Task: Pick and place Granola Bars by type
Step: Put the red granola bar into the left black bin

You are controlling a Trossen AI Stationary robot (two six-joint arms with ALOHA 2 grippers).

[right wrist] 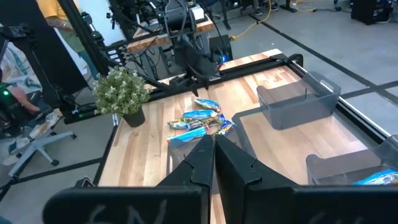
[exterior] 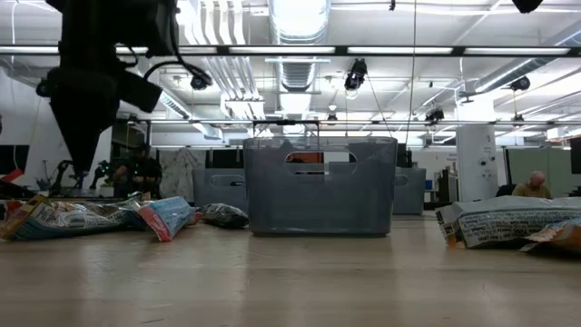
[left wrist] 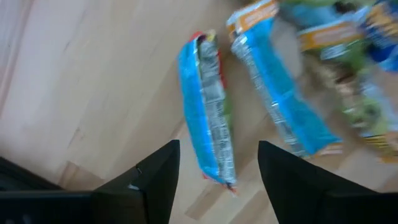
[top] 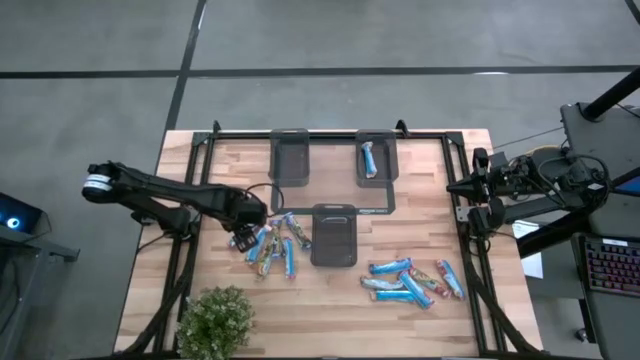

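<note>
— Nearest the left wrist camera: dark fingers (left wrist: 155, 180) spread, a blue bar (left wrist: 208, 112) flat on the wood between and just beyond them, not pinched.

— Left gripper (top: 243, 238)?

— Down at the left pile (top: 272, 243), beside the front tray (top: 334, 234).

— Right gripper (top: 455, 187)?

— Pressed together, empty, parked at the table's right edge — another pile (top: 415, 280) front-right, one bar (top: 369, 158) in the back-right tray (top: 377, 160).

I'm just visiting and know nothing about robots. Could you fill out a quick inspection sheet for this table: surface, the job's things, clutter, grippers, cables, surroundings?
Surface: wooden table.
Job's things: left pile of granola bars; right pile; one bar in the far right tray.
Clutter: potted plant.
Grippers: left gripper open above a blue bar; right gripper shut, parked at the table's right edge.
Cables: a black one loops from the left arm over the table.
Surroundings: workshop; seated person.
</note>
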